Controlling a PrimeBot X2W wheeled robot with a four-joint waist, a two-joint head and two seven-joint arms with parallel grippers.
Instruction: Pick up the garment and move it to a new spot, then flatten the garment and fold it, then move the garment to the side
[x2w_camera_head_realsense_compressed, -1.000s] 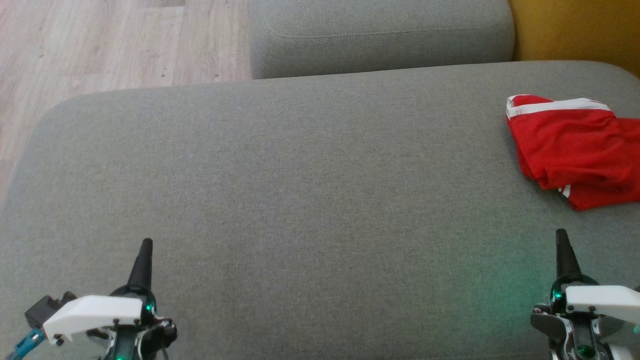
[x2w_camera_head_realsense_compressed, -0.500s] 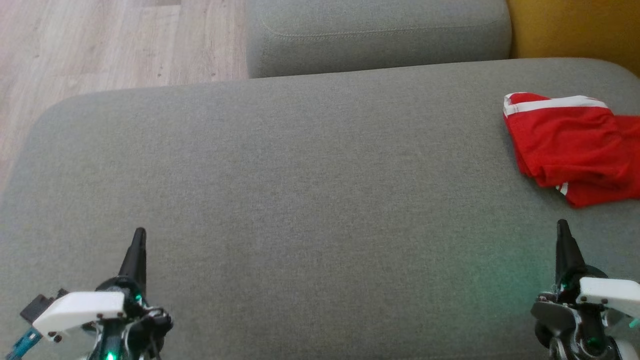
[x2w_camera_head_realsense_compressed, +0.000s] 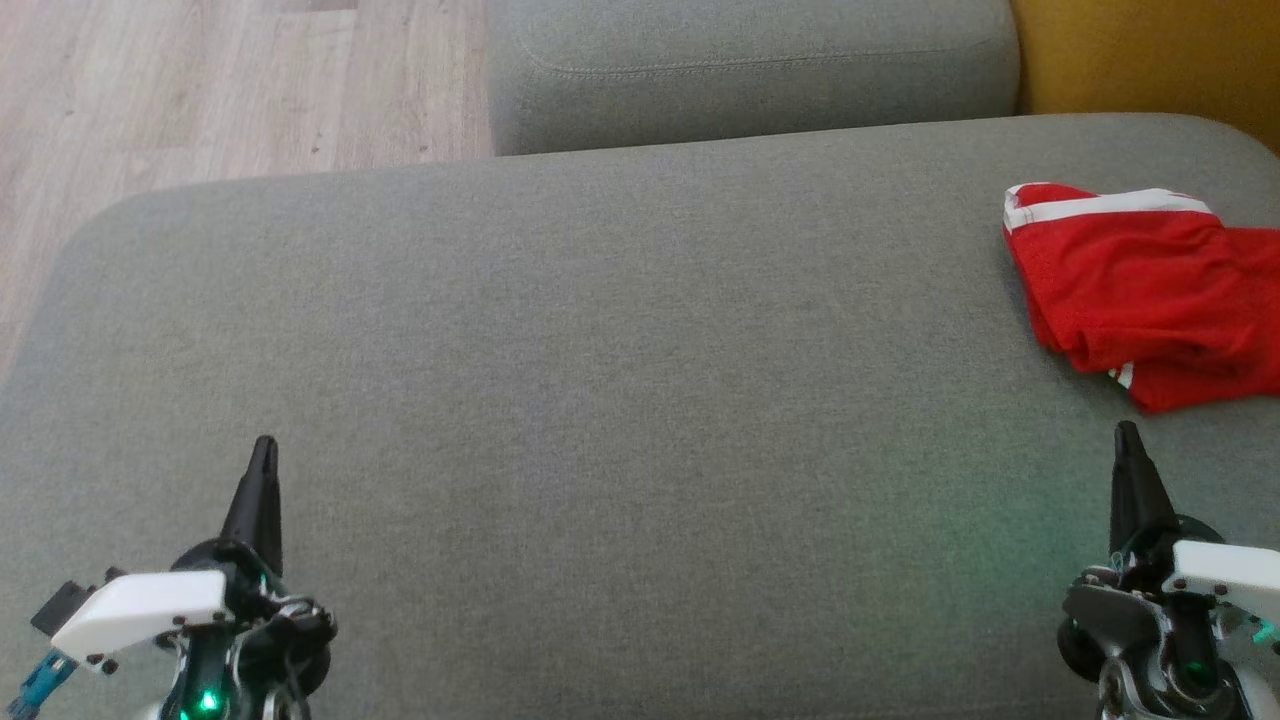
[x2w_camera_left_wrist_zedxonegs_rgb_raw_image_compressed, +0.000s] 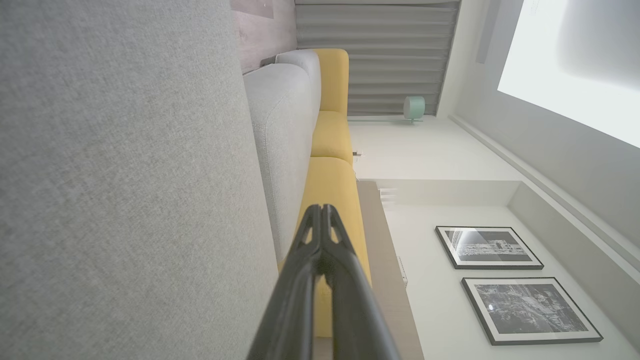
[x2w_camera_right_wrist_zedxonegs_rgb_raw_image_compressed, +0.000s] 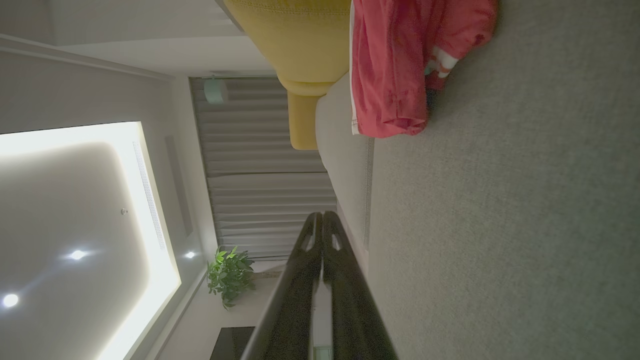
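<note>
The garment (x2w_camera_head_realsense_compressed: 1150, 290) is red with white trim and lies in a loosely folded heap at the far right of the grey sofa seat (x2w_camera_head_realsense_compressed: 620, 380); the right wrist view has the garment (x2w_camera_right_wrist_zedxonegs_rgb_raw_image_compressed: 395, 70) at its top. My right gripper (x2w_camera_head_realsense_compressed: 1127, 432) sits low at the right, a short way in front of the heap, shut and empty. Its fingertips (x2w_camera_right_wrist_zedxonegs_rgb_raw_image_compressed: 322, 216) meet in its own view. At the lower left my left gripper (x2w_camera_head_realsense_compressed: 264, 447) is shut too, far from the garment, with its tips (x2w_camera_left_wrist_zedxonegs_rgb_raw_image_compressed: 321, 209) pressed together.
A grey back cushion (x2w_camera_head_realsense_compressed: 750, 70) runs along the seat's far edge, with a yellow cushion (x2w_camera_head_realsense_compressed: 1150, 60) to its right. Wooden floor (x2w_camera_head_realsense_compressed: 200, 90) lies beyond the seat's left end. A broad stretch of grey seat separates the two grippers.
Both grippers have risen slightly in the head view, fingertips reaching a little farther over the seat. The picture has shifted a little as well. The garment lies as before.
</note>
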